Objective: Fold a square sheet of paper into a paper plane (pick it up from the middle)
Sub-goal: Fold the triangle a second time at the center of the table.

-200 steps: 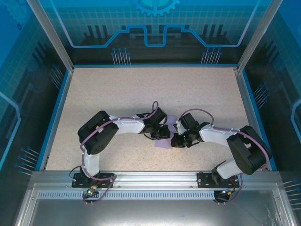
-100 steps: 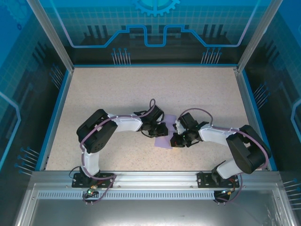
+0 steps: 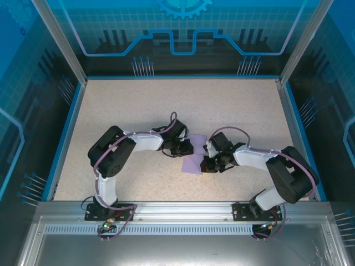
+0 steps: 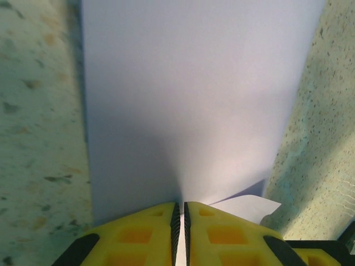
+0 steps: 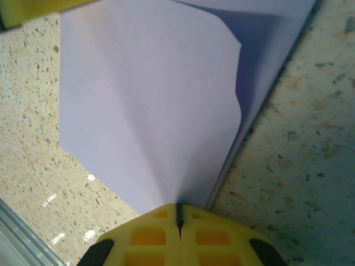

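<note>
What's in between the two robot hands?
The purple sheet of paper lies between the left gripper and the right gripper. Each pinches an edge of it, as the top view shows.

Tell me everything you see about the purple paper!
The paper is thin, plain lavender, softly creased, with one layer folded over another. It lies in the middle of the table. The left gripper pinches one edge and the right gripper the opposite one, both shut on it, so parts seem lifted.
</note>
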You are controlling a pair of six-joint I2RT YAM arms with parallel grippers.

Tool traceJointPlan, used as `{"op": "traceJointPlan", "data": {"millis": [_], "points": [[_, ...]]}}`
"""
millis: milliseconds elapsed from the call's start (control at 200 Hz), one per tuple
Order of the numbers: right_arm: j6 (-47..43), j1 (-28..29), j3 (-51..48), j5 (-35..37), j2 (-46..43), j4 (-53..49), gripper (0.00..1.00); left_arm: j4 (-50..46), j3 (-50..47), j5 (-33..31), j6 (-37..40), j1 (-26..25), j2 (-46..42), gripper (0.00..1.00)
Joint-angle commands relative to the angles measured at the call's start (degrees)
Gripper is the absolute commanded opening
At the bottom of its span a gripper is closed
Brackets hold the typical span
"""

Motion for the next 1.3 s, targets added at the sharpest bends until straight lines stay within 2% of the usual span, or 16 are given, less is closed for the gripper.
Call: {"op": "traceJointPlan", "data": {"millis": [0, 440, 630, 795, 1055, 1295], "points": [[-1.0, 1.3, -2.2, 6.6, 2.9, -6.2, 0.02, -2.3, -0.2, -4.3, 2.8, 2.5, 2.3, 0.15], [-1.2, 1.3, -2.5, 6.3, 2.0, -6.6, 0.02, -6.9, 4.9, -4.3, 5.6, 4.4, 0.4, 0.16], [-1.2, 1.3, -2.5, 5.9, 1.8, -6.4, 0.02, -8.3, 3.0, -3.6, 3.4, 3.6, -7.3, 0.16], [-1.3, 1.5, -2.6, 5.6, 1.5, -6.3, 0.02, -8.1, -0.6, -3.1, 0.5, 0.1, -12.6, 0.16], [-0.8, 1.7, -2.5, 5.0, 0.2, -5.9, 0.02, -0.1, -4.1, -0.9, -3.2, -3.9, -7.5, 0.16], [-0.5, 1.9, -2.5, 5.3, -0.5, -6.4, 0.02, 1.3, -2.4, -0.4, -2.7, -4.9, -1.5, 0.15]]}}
